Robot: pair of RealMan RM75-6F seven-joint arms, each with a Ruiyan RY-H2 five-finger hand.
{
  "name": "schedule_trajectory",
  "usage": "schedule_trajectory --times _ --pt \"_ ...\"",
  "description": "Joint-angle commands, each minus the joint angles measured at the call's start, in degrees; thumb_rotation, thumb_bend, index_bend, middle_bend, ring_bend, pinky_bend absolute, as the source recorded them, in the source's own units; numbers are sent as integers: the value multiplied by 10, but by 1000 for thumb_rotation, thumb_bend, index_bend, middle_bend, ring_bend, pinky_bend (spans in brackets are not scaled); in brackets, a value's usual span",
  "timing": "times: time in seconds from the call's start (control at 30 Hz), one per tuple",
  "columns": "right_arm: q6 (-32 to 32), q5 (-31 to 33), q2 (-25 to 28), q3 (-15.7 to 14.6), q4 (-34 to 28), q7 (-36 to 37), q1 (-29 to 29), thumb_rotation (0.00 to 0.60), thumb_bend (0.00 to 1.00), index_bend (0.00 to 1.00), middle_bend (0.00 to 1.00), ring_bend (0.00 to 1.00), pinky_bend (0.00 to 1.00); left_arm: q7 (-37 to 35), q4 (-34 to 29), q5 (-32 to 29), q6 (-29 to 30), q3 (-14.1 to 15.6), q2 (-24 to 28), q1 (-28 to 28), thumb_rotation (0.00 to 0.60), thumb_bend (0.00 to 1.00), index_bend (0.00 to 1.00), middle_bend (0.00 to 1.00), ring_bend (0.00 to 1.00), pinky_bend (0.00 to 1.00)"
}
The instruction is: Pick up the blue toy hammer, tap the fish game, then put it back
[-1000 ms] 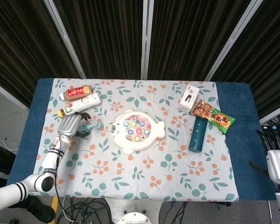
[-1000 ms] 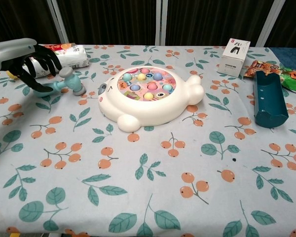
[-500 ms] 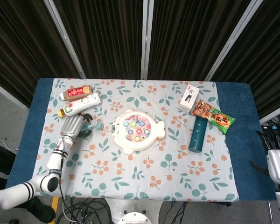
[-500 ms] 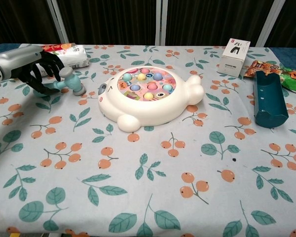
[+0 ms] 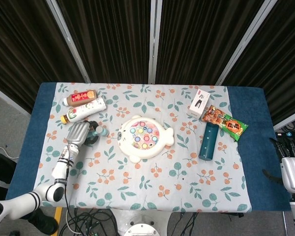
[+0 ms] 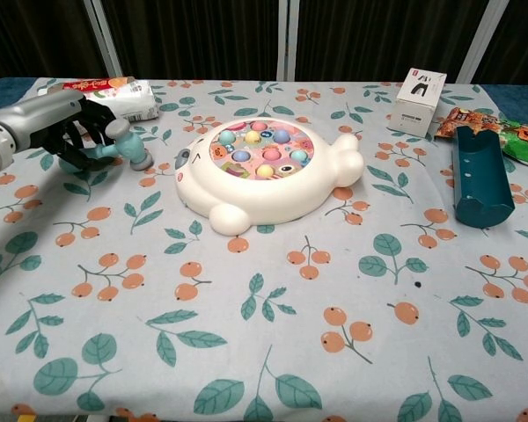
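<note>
The left hand [image 6: 66, 127] is wrapped around the handle of the blue toy hammer [image 6: 128, 149], just left of the fish game [image 6: 268, 171] on the counter [image 6: 273, 334]. The right hand [image 5: 291, 164] hangs off the counter's right edge; it is released.

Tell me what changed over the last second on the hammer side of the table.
The left hand slid in toward the fish game and its fingers closed around the blue toy hammer handle; whether the grip is firm cannot be told. The hammer head has barely shifted. The fish game, bottles and right hand stayed put.
</note>
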Motion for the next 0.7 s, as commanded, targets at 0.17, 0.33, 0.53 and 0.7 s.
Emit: schedule_trajectory --times 0.17,0.33,0.53,0.7 --pt "-2 3 1 0 -1 -1 0 600 49 124 203 0 10 -1 6 1 -3 0 -4 -2 600 356 449 438 351 439" --pt "-3 4 1 0 -2 -1 1 600 49 126 203 0 10 -4 13 4 0 0 -9 -2 600 381 469 450 363 443" --pt "-1 4 1 0 -3 -3 0 600 49 130 203 0 10 -13 26 10 2 1 -15 -1 600 403 492 455 370 451" --pt "0 4 1 0 -4 -4 0 600 49 131 204 0 10 -22 38 18 9 3 -22 0 600 408 529 491 399 476"
